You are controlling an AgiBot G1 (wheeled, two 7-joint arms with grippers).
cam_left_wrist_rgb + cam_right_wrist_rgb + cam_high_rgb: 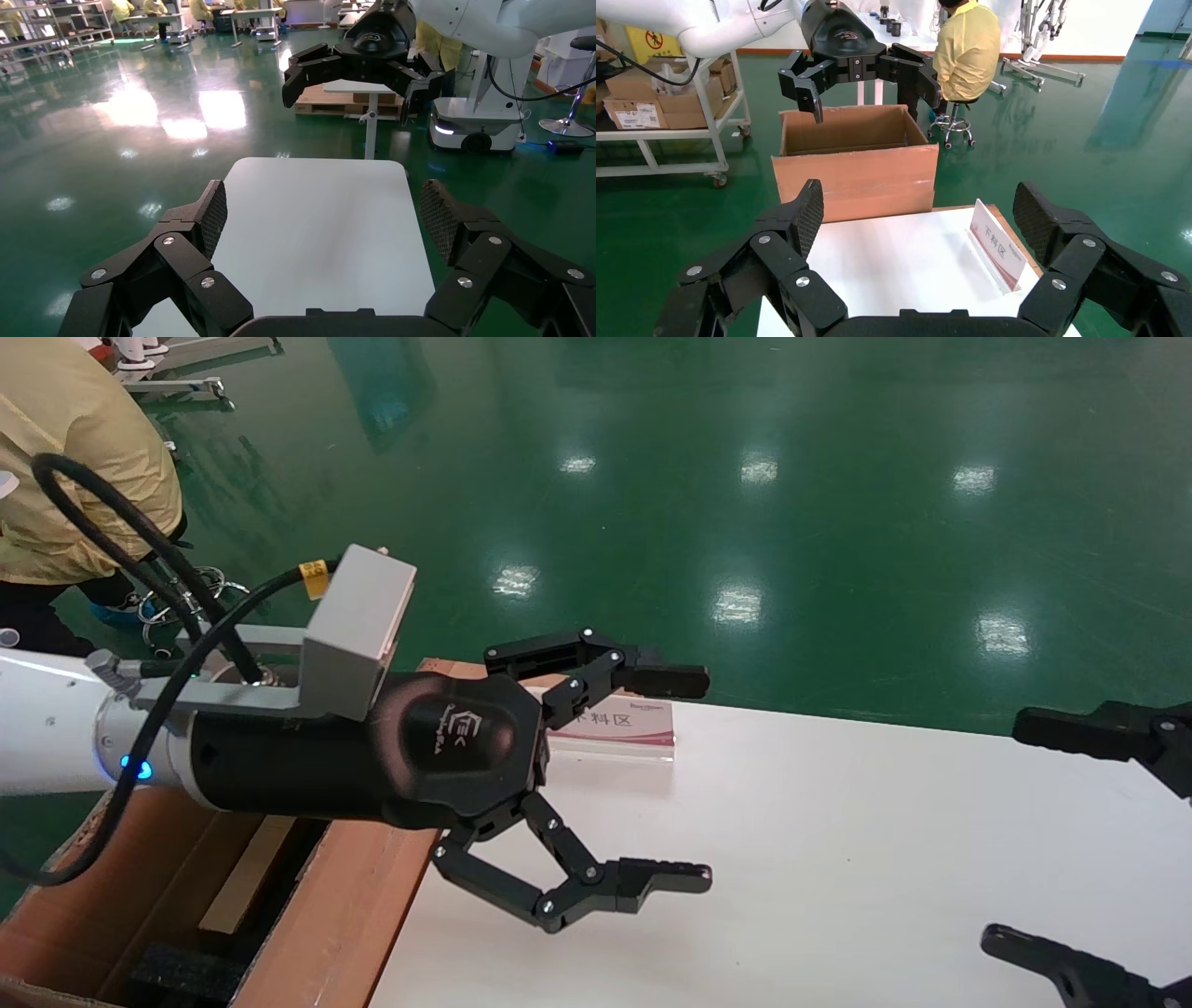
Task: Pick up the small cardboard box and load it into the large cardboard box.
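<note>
The large cardboard box (354,896) stands open at the table's left end, with black foam (186,975) at its bottom. It also shows in the right wrist view (852,168). Inside it, below my left arm, lies a reddish-brown face with a pale tan tape strip (244,876). This looks like the small cardboard box, and it is mostly hidden. My left gripper (691,778) is open and empty, held over the table's left part just past the box. My right gripper (1010,831) is open and empty over the table's right end.
A white table (838,850) holds only a pink-and-white sign stand (615,724) at its far left edge. A person in yellow (74,458) sits on a stool behind the box. Shiny green floor lies all around. A rack with cartons (645,105) stands farther off.
</note>
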